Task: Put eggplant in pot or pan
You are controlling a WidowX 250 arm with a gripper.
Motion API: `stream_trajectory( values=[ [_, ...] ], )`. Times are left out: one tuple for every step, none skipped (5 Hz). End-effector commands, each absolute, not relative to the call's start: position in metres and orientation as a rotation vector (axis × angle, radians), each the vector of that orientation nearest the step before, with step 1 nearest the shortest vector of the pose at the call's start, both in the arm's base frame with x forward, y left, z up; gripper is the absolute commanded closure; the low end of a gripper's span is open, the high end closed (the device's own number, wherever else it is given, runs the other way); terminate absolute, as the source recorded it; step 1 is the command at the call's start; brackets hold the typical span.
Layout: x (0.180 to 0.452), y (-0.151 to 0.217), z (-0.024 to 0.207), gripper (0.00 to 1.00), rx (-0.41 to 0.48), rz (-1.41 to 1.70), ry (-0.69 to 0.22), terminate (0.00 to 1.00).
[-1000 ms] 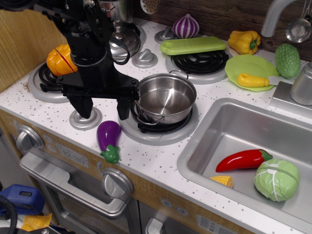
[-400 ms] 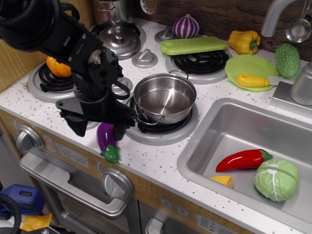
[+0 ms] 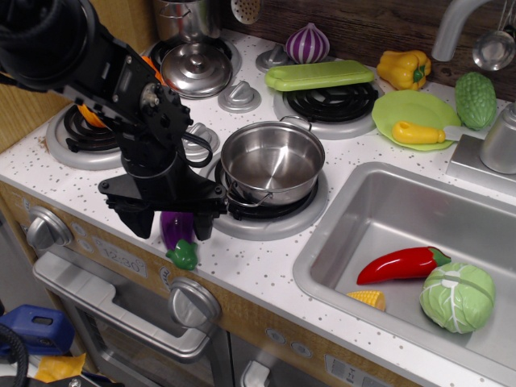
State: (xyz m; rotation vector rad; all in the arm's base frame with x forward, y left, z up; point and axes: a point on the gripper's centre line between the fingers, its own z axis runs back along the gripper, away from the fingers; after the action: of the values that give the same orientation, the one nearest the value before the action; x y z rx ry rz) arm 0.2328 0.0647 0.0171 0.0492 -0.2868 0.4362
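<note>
One end effector (image 3: 171, 226), its jaws spread wide and released, straddles the eggplant (image 3: 177, 234), which lies on the speckled worktop (image 3: 266, 270) with its green stem toward the front edge. Just right, the empty steel pot (image 3: 272, 164) sits on a burner (image 3: 266, 211).

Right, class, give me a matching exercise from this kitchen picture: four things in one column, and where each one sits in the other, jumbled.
Things:
1. eggplant
2. pot
3. red pepper
4. yellow-handled knife

Places:
A. in the sink
B. on the green plate
C. on the counter, between the open gripper's fingers
D. on the front burner

Pairs: 1-C, 2-D, 3-A, 4-B
</note>
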Motion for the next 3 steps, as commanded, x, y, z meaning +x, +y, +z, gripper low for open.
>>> stream_trajectory(
  values=[
    [0.2405,0.0712,0.0197,0.00,0.039,0.453,-0.321,0.00],
    [0.2411,0.0706,0.0185,0.00,0.045,0.451,-0.321,0.00],
    [0.2407,0.0683,0.0166,0.00,0.056,0.388,-0.313,0.00]
  ],
)
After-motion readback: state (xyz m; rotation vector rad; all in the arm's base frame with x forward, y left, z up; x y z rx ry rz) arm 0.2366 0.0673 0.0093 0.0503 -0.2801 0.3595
